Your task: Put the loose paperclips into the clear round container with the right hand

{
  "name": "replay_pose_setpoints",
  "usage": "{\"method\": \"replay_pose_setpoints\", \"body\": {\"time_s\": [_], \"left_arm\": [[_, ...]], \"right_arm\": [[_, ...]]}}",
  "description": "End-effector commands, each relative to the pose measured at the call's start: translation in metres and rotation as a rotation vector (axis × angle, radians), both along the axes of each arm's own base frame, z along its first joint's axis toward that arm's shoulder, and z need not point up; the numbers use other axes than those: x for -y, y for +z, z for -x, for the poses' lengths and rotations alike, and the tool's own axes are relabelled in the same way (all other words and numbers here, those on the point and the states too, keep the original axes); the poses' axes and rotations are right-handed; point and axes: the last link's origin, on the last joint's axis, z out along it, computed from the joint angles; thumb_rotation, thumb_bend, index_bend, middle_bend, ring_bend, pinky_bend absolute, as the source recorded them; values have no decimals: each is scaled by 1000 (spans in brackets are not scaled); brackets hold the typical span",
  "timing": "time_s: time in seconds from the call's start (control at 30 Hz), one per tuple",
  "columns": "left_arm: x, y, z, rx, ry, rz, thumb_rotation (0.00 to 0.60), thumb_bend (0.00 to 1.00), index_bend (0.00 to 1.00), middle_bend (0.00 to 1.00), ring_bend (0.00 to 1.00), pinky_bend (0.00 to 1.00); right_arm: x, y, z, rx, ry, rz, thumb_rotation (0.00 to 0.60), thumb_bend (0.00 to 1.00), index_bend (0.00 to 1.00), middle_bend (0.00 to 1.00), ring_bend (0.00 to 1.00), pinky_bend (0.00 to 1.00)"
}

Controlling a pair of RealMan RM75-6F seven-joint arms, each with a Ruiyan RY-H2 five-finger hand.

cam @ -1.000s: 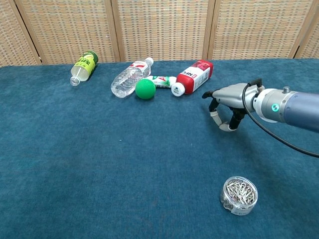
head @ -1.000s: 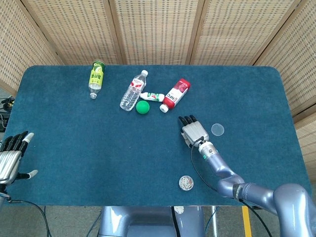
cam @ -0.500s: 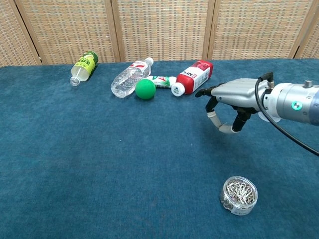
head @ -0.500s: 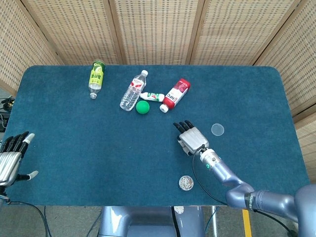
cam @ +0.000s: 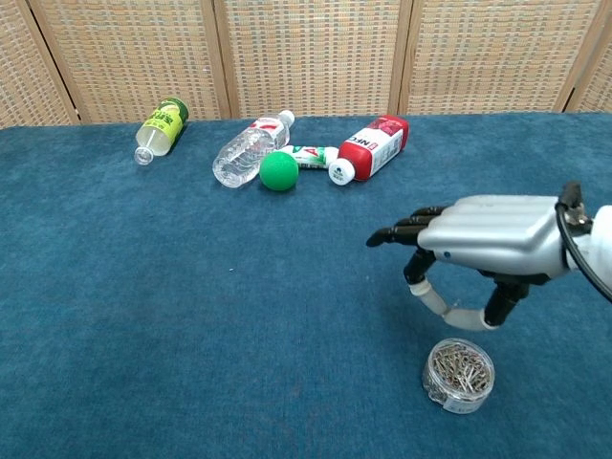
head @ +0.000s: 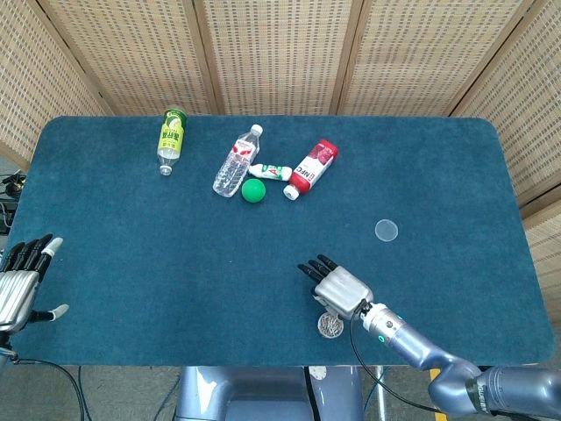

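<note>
Right hand (cam: pixel 492 247) of mine is hanging just above the clear round container (cam: pixel 459 375), palm down, long fingers stretched out flat toward the left of the frame and the thumb curled underneath. Can't honestly tell if anything is pinched under there, looks like nothing but a paperclip would be too small to spot. In the head view the same hand (head: pixel 337 286) sits bottom center and covers part of the container (head: pixel 329 326). That container is upright near the front edge of the table (head: pixel 131 228), lid off, and full of silvery paperclips (cam: pixel 460 368). A small clear disc (head: pixel 386 230) lies flat on the cloth off to the right, well apart from it. Left hand (head: pixel 19 281) is way over at the lower left edge, fingers spread, holding nothing. Up in the upper middle there's a cluster lying on its side: green bottle (head: pixel 172 137), clear water bottle (head: pixel 235 161), green ball (head: pixel 253 190), small tube (head: pixel 271 171) and red-and-white bottle (head: pixel 313 167).
</note>
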Motion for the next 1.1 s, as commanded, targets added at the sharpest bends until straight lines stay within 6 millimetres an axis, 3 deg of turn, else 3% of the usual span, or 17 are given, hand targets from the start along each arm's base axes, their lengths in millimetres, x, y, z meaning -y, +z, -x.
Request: {"method": "replay_pose_setpoints", "body": {"time_s": [0.03,0.4,0.87,0.93,1.03,1.1], "left_arm": [[0,0,0,-1,-1,2,600,0,0,0,0,0],[0,-1,0,-4,1,3,600,0,0,0,0,0],[0,0,0,-1,0,0,600,0,0,0,0,0],[0,0,0,0,0,0,600,0,0,0,0,0],[0,0,0,0,-1,0,600,0,0,0,0,0],[0,0,0,0,0,-1,600,0,0,0,0,0]], "right_arm": [[-6,0,2,-2,-1,-15,600,567,657,0,0,0],[-28,-2,7,0,10,-71,600,567,657,0,0,0],[-25,-11,13,-31,5,-66,600,566,657,0,0,0],[-25,-11,14,-41,3,-70,600,483,644,0,0,0],[-25,-10,15,-46,1,-72,600,258,591,0,0,0],[-26,-9,14,-44,2,-71,600,195,572,0,0,0]]}}
